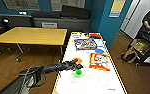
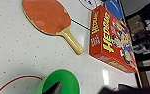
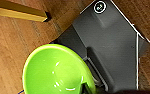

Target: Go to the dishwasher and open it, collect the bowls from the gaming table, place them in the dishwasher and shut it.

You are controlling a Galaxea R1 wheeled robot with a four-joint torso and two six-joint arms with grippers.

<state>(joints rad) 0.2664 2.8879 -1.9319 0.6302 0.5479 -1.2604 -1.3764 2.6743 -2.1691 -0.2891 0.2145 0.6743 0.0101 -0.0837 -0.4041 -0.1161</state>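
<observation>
On desk (image 1: 91,82), left claw (image 1: 75,64) spread over green bowl (image 2: 66,77) rim.
Light, stiff, slick plastic by look; pinch at rim wall. Right claw (image 3: 86,88) pinching lime bowl (image 3: 53,72) rim.

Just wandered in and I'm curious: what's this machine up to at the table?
The robot is collecting bowls. Its left gripper reaches over the white gaming table and is right at a small green bowl, which sits on the tabletop, not yet lifted. An orange paddle and a red game box lie close by. The right gripper appears to carry a lighter green bowl, jaws on its rim, above the wooden floor.
</observation>
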